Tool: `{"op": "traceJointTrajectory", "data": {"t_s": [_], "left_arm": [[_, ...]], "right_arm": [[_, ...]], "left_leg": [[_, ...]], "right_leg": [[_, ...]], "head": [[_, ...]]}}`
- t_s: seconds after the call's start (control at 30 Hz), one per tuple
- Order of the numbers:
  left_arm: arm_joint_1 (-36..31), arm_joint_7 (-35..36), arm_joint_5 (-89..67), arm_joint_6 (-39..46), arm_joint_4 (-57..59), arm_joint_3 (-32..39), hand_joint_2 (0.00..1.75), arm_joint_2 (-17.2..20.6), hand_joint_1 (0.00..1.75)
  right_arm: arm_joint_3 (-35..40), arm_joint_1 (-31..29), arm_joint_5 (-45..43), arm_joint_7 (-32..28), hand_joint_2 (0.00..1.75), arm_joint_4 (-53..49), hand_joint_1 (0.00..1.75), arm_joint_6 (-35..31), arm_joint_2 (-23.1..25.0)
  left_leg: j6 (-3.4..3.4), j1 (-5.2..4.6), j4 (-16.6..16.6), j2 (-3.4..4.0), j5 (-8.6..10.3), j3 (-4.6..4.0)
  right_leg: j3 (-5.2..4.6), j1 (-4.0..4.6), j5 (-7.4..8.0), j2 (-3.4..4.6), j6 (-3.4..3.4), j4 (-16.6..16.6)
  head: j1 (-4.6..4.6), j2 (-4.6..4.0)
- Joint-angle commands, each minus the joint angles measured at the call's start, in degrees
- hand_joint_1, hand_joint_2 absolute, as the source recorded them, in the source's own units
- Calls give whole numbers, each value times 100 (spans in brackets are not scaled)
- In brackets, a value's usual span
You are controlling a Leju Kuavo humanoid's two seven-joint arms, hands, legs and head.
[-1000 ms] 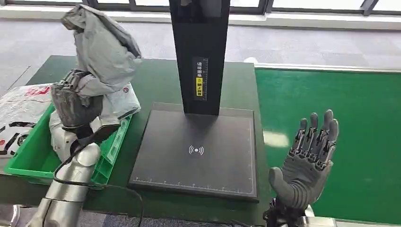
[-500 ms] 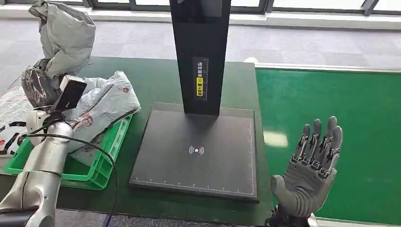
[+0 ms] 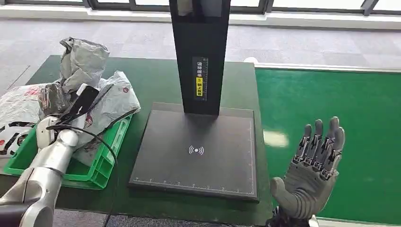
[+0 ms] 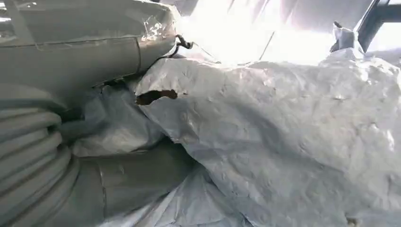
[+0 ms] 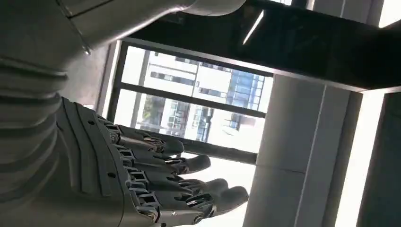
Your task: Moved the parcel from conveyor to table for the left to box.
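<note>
A crumpled grey parcel (image 3: 84,59) stands over the far end of the green bin (image 3: 106,158) at the table's left. My left hand (image 3: 53,98) grips its lower end. Up close, the grey parcel (image 4: 118,127) is pressed between the thumb and the left hand (image 4: 33,142), against a white parcel (image 4: 293,137). That white parcel (image 3: 113,97) lies across the bin's far rim. My right hand (image 3: 312,165) is held up, open and holding nothing, at the near edge of the green conveyor (image 3: 331,94). The right hand (image 5: 142,179) has its fingers straight and apart.
A black scanner plate (image 3: 196,151) with a tall black column (image 3: 201,56) fills the middle of the dark green table (image 3: 156,80). More printed white bags (image 3: 19,106) lie left of the bin. Grey floor lies beyond the table.
My left arm swung the grey parcel out to the left, then lowered it toward the bin's far end. The right hand barely moved.
</note>
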Motion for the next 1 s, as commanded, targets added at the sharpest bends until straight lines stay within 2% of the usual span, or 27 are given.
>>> {"op": "traceJointTrajectory", "data": {"t_s": [0.03,0.2,0.33,0.47,0.5,0.53,0.57,0.63,0.67,0.83,1.0], "left_arm": [[-443,61,-8,-44,843,53,175,-105,175],[-443,61,-8,-44,843,53,175,-105,175],[-339,517,-310,-382,994,-29,175,-78,175],[-295,533,-344,-377,943,52,175,-100,175],[-299,550,-353,-409,948,62,175,-105,143],[-317,609,-382,-404,922,113,175,-129,9],[-297,533,-352,-311,854,165,175,-165,0],[-245,264,-212,-122,711,393,175,-264,0],[-214,137,-170,-47,630,454,0,-306,0],[-89,-602,399,-217,93,778,0,-610,0],[-81,-746,550,-482,-119,710,0,-759,0]], "right_arm": [[-34,-77,-12,9,175,80,0,-2,10],[-34,-77,-12,9,175,80,0,-2,10],[-2,-235,-99,9,175,249,0,-2,-35],[3,-303,-120,9,175,278,0,-2,-29],[1,-303,-114,9,175,273,0,-2,-24],[-10,-277,-92,9,175,254,0,-2,-16],[-22,-253,-74,9,175,236,0,-2,-6],[-39,-184,-37,9,175,157,0,-2,23],[-51,-145,-13,9,175,130,0,-2,38],[-46,-37,60,9,175,109,0,-2,40],[-71,47,133,9,175,52,0,-2,88]], "left_leg": [[5,5,0,-11,2,-7],[6,6,-1,-12,4,-9],[6,5,-5,-7,6,-5],[5,4,-4,-4,3,-2],[8,6,-9,-4,6,-3],[5,4,-3,-3,1,-3],[7,6,-8,-4,5,-4],[7,5,-6,-9,4,-3],[6,4,-4,-9,3,-5],[5,4,-1,-11,1,-6],[8,5,-6,-14,5,-9]], "right_leg": [[1,7,0,-18,-7,-5],[1,8,2,-20,-9,-8],[2,7,5,-16,-11,-11],[4,6,3,-10,-8,-8],[5,9,7,-13,-11,-16],[3,6,2,-9,-7,-7],[4,8,6,-13,-11,-13],[6,7,3,-17,-9,-11],[3,5,1,-15,-7,-8],[5,6,0,-19,-6,-7],[5,7,3,-25,-10,-14]], "head": [[0,0],[0,0],[0,0],[0,0],[0,0],[0,0],[0,0],[0,0],[-2,0],[-2,0],[0,0]]}}
